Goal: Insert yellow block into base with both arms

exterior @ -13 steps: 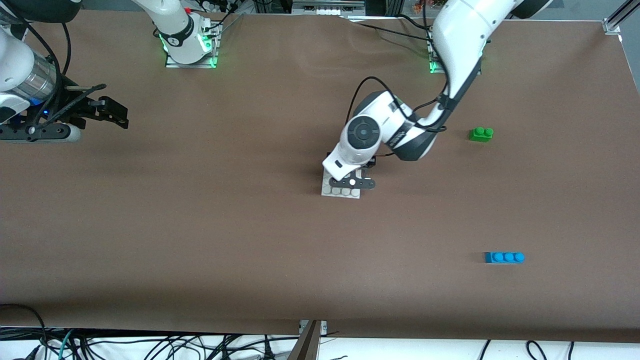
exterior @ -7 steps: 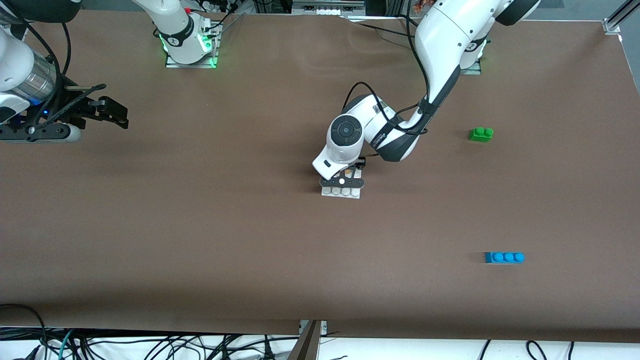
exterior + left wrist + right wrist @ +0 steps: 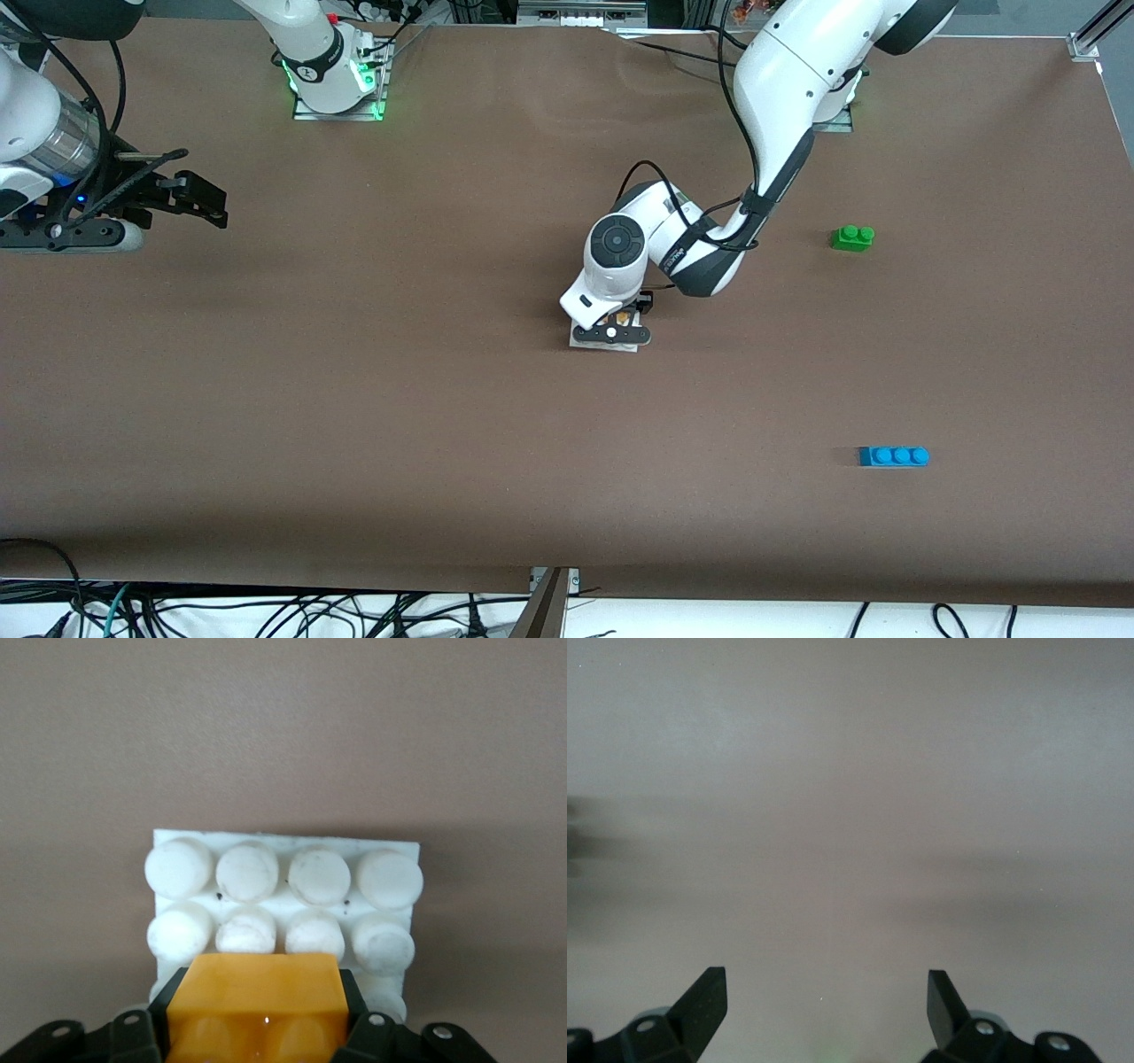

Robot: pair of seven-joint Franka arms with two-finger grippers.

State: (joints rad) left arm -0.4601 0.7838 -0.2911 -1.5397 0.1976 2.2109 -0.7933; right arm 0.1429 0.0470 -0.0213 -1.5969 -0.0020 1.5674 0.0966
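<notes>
Left arm has dropped lower over the base since a second ago.

Yellow block (image 3: 255,1005) clamped in the left gripper (image 3: 257,1028), directly over the base (image 3: 283,895), long axis parallel to the stud rows. Wrist points straight down. Right gripper (image 3: 824,1005) waits at its own table end, jaws spread, empty.

Green brick (image 3: 852,237), blue brick (image 3: 894,455), well apart.

Left end effector (image 3: 613,330) is clamped low mid-table; right end effector (image 3: 826,992), seemingly parked, gapes wide.
</notes>
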